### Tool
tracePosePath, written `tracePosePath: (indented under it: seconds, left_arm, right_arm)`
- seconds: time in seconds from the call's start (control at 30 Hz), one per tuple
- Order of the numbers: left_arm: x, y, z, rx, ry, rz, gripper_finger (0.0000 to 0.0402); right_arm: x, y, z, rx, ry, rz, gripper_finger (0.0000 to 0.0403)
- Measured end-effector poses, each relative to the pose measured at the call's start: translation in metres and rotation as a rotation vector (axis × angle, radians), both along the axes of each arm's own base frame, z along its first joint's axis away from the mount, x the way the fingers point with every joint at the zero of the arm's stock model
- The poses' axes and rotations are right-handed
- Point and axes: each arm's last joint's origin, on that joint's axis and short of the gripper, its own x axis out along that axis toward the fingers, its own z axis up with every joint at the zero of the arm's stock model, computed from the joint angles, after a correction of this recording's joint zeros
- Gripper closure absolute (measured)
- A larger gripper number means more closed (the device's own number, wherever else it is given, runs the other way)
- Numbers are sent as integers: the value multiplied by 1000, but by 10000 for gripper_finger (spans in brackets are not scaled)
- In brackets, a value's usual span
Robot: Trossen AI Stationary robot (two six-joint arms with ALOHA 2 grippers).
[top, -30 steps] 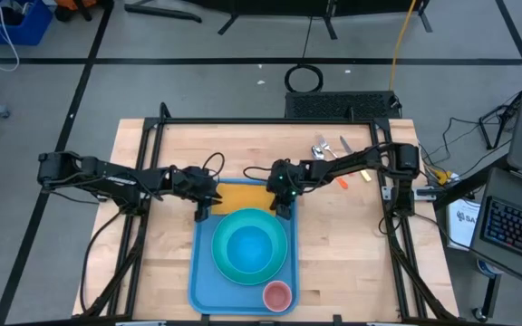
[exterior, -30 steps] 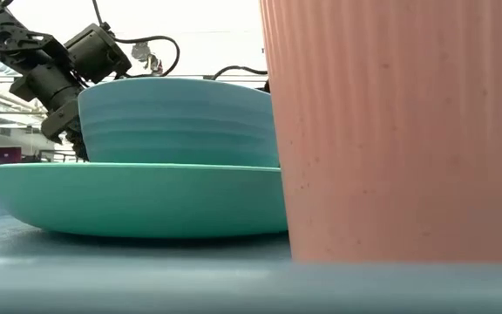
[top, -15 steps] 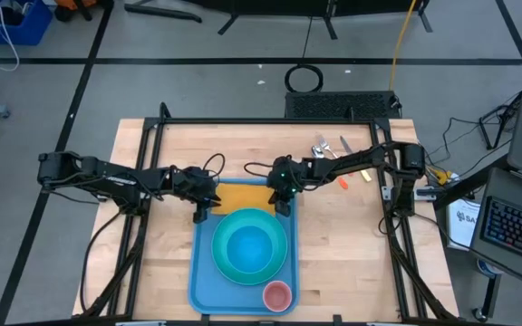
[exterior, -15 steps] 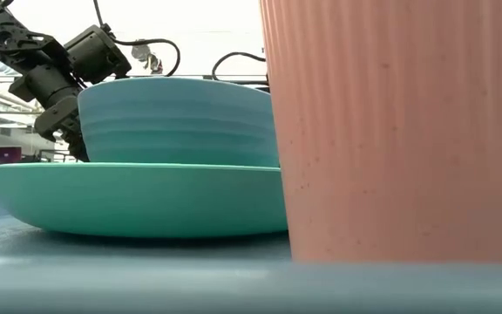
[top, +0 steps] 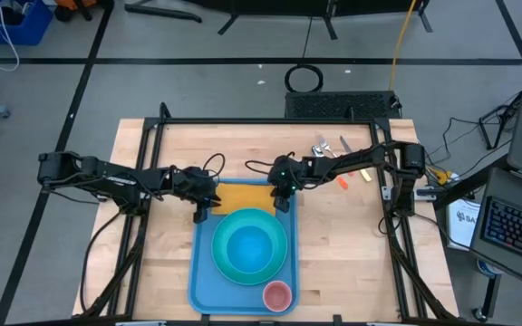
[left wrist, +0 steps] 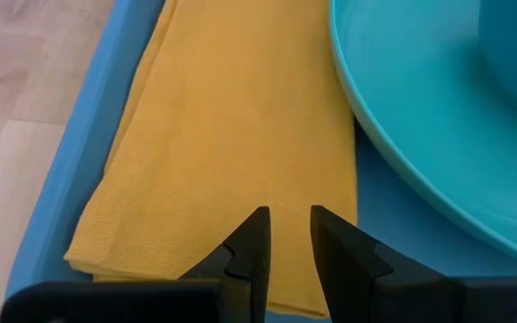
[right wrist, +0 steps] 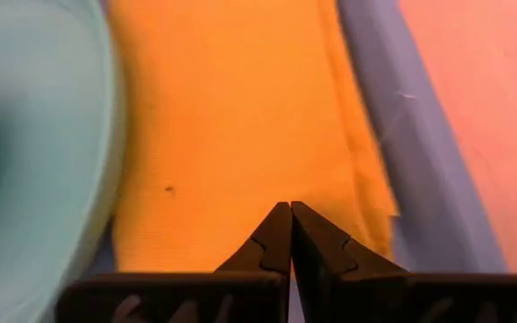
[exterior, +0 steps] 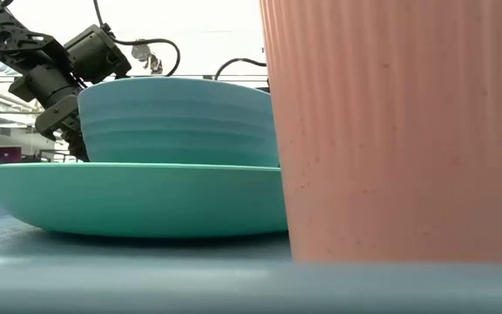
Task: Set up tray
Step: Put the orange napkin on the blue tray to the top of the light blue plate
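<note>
The light-blue tray (top: 203, 281) lies on the wooden table. On it stands a turquoise plate (top: 221, 261) with a blue bowl (top: 249, 244) in it, and a pink cup (top: 277, 295) at its near end. An orange-yellow napkin (top: 241, 194) lies flat across the tray's far end. My left gripper (left wrist: 288, 224) slants down over the napkin's left end, its fingers a narrow gap apart. My right gripper (right wrist: 290, 215) is shut and slants down over the napkin's right end (right wrist: 240, 135). My left gripper's fingertips stand over the napkin near its left end (left wrist: 285, 193), slanting down from the table's left; I cannot tell whether they touch it. My right gripper's shut tips stand over the napkin's right end (right wrist: 285, 193), slanting down from the right; I cannot tell whether they touch.
Metal cutlery (top: 329, 147) and small orange and yellow pieces (top: 344, 181) lie on the table at the far right. Bare wood (top: 352, 244) shows on both sides of the tray. In the low view the cup (exterior: 399, 131) fills the right half.
My right gripper has swung a little at the wrist over the napkin's right end and stays shut. The napkin, the tray and the dishes lie as before.
</note>
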Motion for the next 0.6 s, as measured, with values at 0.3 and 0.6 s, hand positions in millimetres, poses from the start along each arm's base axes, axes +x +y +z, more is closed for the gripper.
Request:
tracePosePath:
  seconds: [0.3,0.6]
  left_arm:
    - [1,0,2,5,-22,1,316]
    - [2,1,2,19,-21,13,316]
  right_arm:
    - [0,-4,0,-56,3,-47,403]
    - [0,-5,1,-50,-3,-32,403]
